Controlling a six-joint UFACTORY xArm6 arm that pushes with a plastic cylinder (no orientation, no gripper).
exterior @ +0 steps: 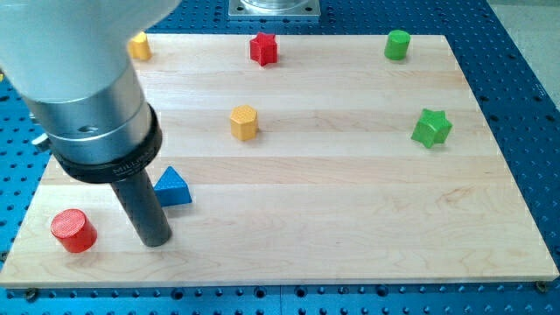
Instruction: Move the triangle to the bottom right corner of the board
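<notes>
The blue triangle block [173, 187] lies on the wooden board [350, 219] at the lower left. My tip [156, 240] rests on the board just below and slightly left of the triangle, very close to it; contact cannot be told. The rod and the arm's large grey housing [83, 96] hide the board's upper left part.
A red cylinder [73, 231] stands left of my tip near the bottom left corner. A yellow hexagon block [244, 122] sits mid-board. A red star [263, 48], a green cylinder [397, 44] and a partly hidden yellow block [139, 45] line the top edge. A green star [431, 128] is at the right.
</notes>
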